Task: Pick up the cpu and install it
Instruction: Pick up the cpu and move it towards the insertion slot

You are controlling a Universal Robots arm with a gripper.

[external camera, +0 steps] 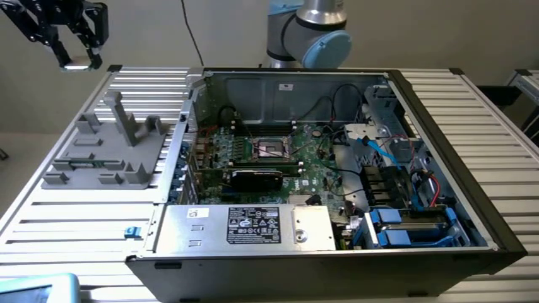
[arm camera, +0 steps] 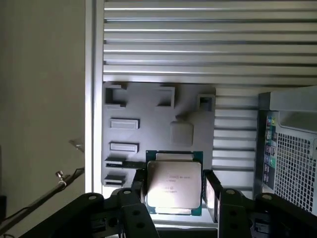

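The cpu [arm camera: 173, 186] is being held between the fingers [arm camera: 210, 192] of the gripper [external camera: 80, 62], which are being pressed against two opposite edges of the chip, its shiny metal top being turned toward the wrist camera. The pick-up is being judged as done and the carry as the step in hand. The chip is being suspended clear of every surface, with the grey fixture [external camera: 105, 154] lying well below the fingertips and the slatted table [external camera: 76, 221] beneath that. The open computer case [external camera: 295, 271] is standing off to one side of the fingers, toward the exterior view's right, and the dark socket [external camera: 274, 149] on its motherboard is lying well apart from the held chip, so installation is not yet being attempted. By this reading, the move ahead is being thought to call for a level carry over the case wall. The chip's edges are also being thought to need squaring with the socket frame before any lowering.
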